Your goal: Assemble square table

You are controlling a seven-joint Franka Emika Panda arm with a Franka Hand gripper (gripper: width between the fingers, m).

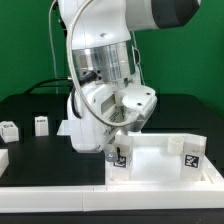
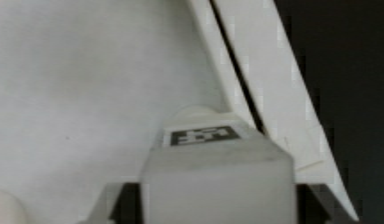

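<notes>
Green wall (image 1: 20, 40) behind a black bench (image 1: 30, 105). On the exterior view's right lies the white square table slab (image 1: 160, 165). Fingers (image 1: 117, 148) sit around a tagged leg (image 2: 215, 175) over it; they are gripping the leg

Square table parts, as laid out on the table (image 1: 40, 105). The tabletop slab (image 1: 160, 168) is placed flat toward the exterior view's right, near the front edge. One leg (image 1: 120, 158) is stood upright at the slab's corner toward the exterior view's left, between the fingers of the gripper (image 1: 120, 150), which grip it. Two loose legs (image 1: 10, 130) (image 1: 41, 125) are set side by side, apart, well off to the exterior view's left and farther back. A long bar (image 1: 60, 185) is laid in front of all.
</notes>
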